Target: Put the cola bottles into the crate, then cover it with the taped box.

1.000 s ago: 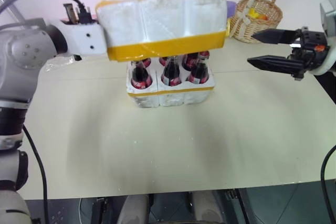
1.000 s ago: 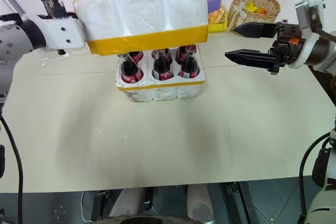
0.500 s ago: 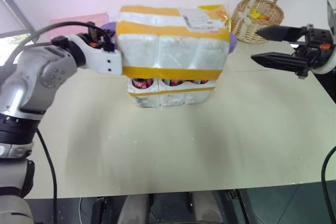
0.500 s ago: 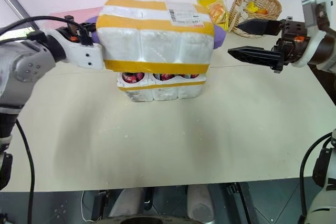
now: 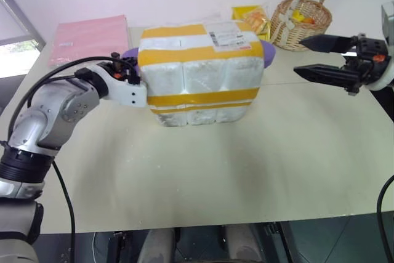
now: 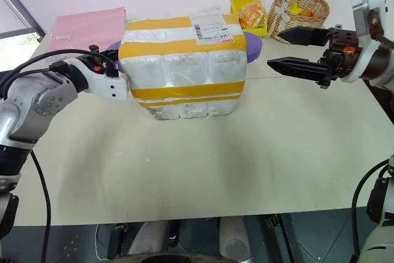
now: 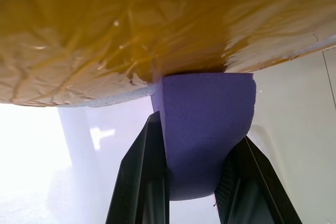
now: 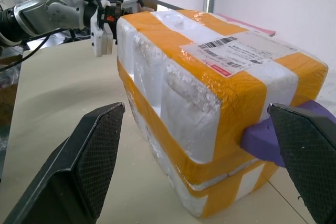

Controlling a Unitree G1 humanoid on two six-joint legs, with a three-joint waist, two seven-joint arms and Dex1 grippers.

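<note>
Taped box [image 5: 200,69] — white foam, yellow bands, label on top.

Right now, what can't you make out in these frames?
- Cola bottles: hidden under the taped box, which sits on the crate.
- Left gripper, shut on a purple tab: how that tab joins the box is hidden by tape, left wrist view.
- Shipping label text: too small, right wrist view.
- Basket contents: too small; its rim hides most, right eye view.
- Right gripper is open, clear of the box.
</note>
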